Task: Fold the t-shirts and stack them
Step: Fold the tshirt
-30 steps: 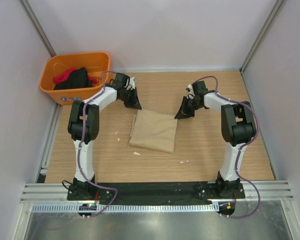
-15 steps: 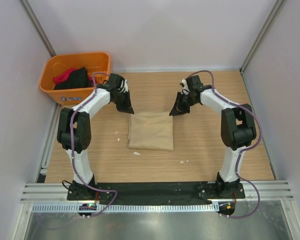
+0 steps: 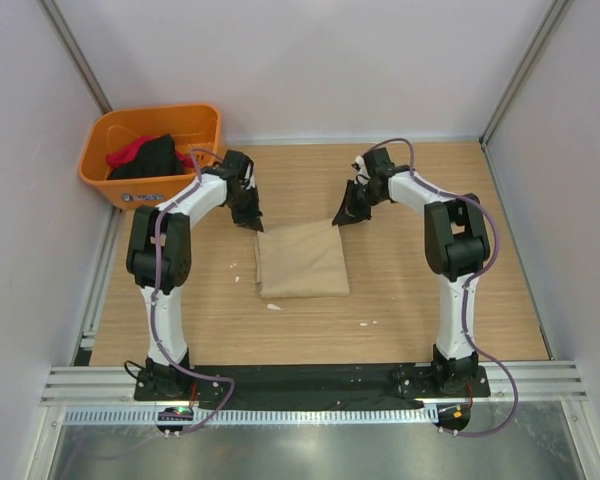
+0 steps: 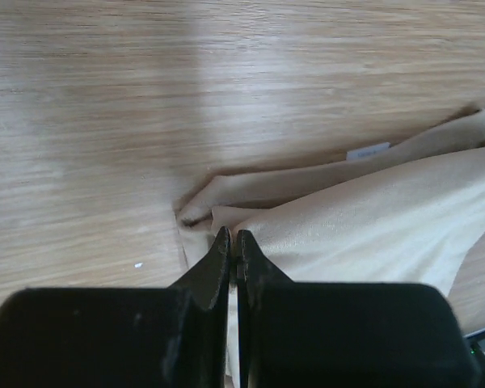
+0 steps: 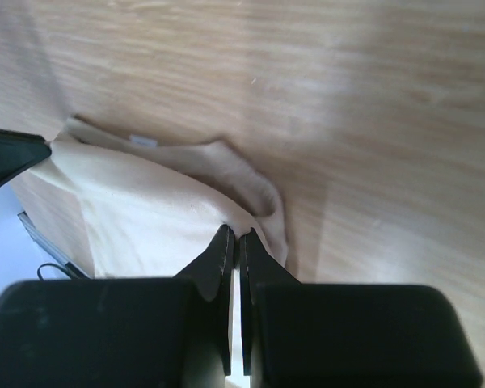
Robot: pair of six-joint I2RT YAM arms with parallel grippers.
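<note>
the folded tan t-shirt (image 3: 300, 260) lies mid-table, its two far corners pinched in the fully closed left gripper (image 4: 233, 236) and right gripper (image 5: 236, 234). if either arm pulls unevenly, the thin pinch could slip or drag the fold askew; black and red t-shirts (image 3: 148, 155) lie in the orange basket (image 3: 195, 112)

No legible text — tag (image 4: 368, 151) on t-shirt (image 4: 372, 218) blurred.

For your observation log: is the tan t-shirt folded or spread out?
Folded: the tan t-shirt lies as a compact rectangle with layered edges.
</note>
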